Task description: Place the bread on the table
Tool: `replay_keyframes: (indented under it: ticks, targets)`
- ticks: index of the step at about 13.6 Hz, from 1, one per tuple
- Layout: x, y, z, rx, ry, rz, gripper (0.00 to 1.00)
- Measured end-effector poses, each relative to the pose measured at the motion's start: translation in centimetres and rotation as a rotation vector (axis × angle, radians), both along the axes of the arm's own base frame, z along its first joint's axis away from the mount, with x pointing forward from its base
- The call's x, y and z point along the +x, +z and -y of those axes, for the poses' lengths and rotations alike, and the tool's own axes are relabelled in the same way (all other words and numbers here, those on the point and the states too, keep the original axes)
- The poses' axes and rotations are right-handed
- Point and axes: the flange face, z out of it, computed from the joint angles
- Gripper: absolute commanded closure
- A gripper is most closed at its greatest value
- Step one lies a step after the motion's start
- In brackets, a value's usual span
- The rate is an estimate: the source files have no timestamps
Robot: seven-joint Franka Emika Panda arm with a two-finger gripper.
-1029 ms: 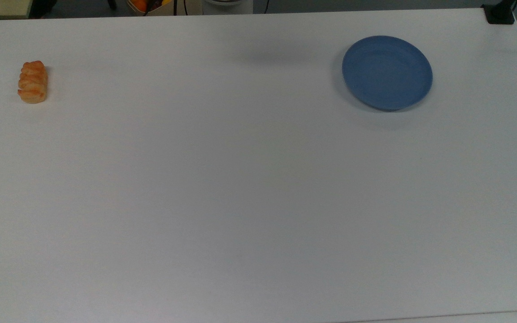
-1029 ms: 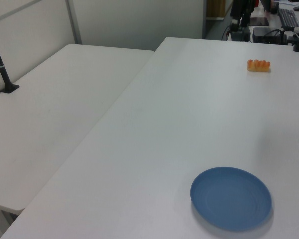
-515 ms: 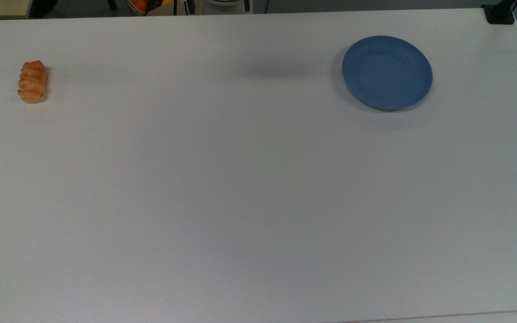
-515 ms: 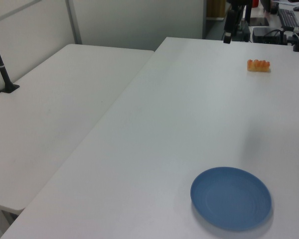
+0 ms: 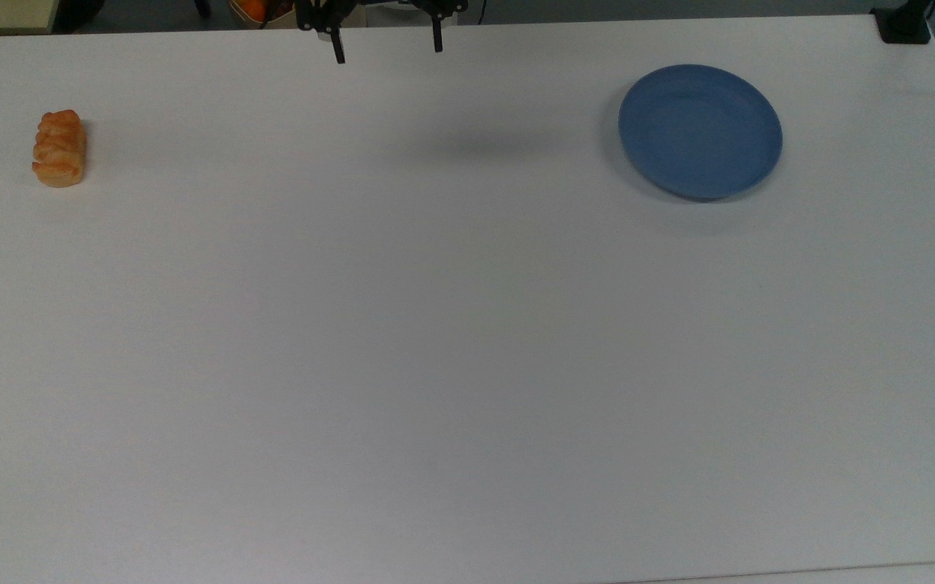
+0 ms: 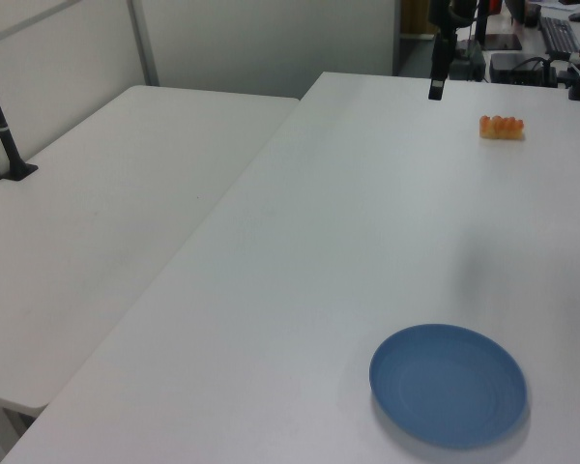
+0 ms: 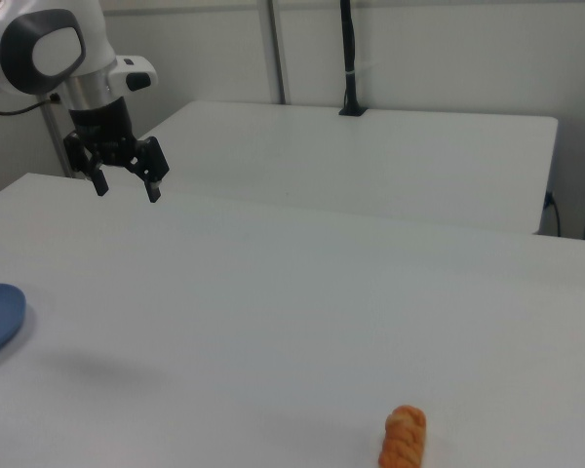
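Well, the bread (image 5: 59, 148) lies flat on the table (image 5: 435, 341), far over at the top view's left edge, a small golden-orange roll with a ridged crust; it turns up again at the upper right of the left view (image 6: 502, 127) and at the bottom edge of the right view (image 7: 404, 438). Nothing touches it. Up at the top edge of the top view, a little left of centre, the gripper (image 5: 387, 47) hangs above the table with its two dark fingers spread wide apart and nothing between them; the right view has it at upper left (image 7: 127, 188), under the white arm (image 7: 49, 49). Well apart from the roll, a blue plate (image 5: 700, 132) sits bare at the top view's upper right.
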Motion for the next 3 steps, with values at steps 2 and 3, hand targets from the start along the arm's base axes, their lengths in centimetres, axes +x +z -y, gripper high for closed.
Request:
replay_keyframes:
  ticks: [2, 3]
  targets:
    - [0.01, 0.15, -0.04, 0.000, 0.001, 0.003, 0.00]
    - [0.02, 0.18, -0.06, 0.000, 0.001, 0.004, 0.00]
